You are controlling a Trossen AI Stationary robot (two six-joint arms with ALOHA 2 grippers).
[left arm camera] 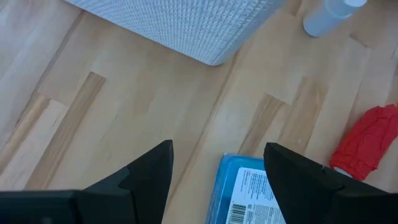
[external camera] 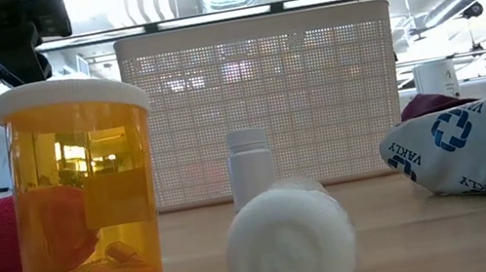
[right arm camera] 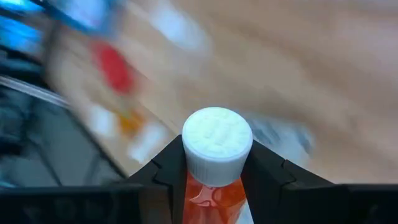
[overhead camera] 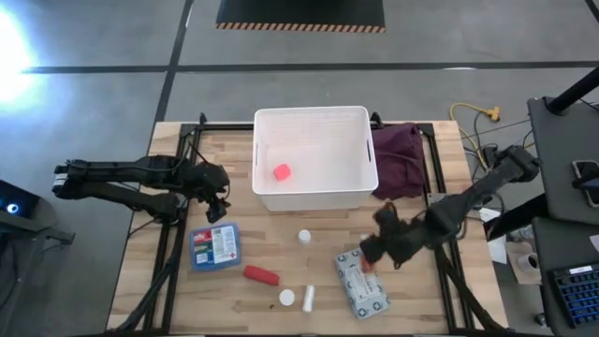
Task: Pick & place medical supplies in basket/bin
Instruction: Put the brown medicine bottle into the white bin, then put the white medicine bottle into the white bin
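My right gripper [right arm camera: 214, 163] is shut on an orange-red bottle with a white cap [right arm camera: 217, 144]. It hangs over the grey-white patterned pack [overhead camera: 361, 284] at the near right. My left gripper [left arm camera: 219, 149] stands open above the bare table, just beyond the flat blue box [overhead camera: 214, 246], touching nothing. The white bin [overhead camera: 314, 192] stands at the middle far side with a small pink-red piece [overhead camera: 282, 171] on its floor. A red tube [overhead camera: 261, 274], two small white bottles [overhead camera: 304, 237] [overhead camera: 308, 298] and an amber bottle [external camera: 87, 211] rest on the table. My right gripper pinches the orange-red bottle between its two fingers, on the body just below the white cap [right arm camera: 214, 186]. The bottle lies along the fingers, its cap pointing back toward the wrist. The fingers slant downward, and in the high view the bottle is clear of the table.
A maroon cloth [overhead camera: 401, 154] lies against the bin's right wall. Black frame rails run along the table's left and right sides. Bare wood shows between the bin and the items at the near side.
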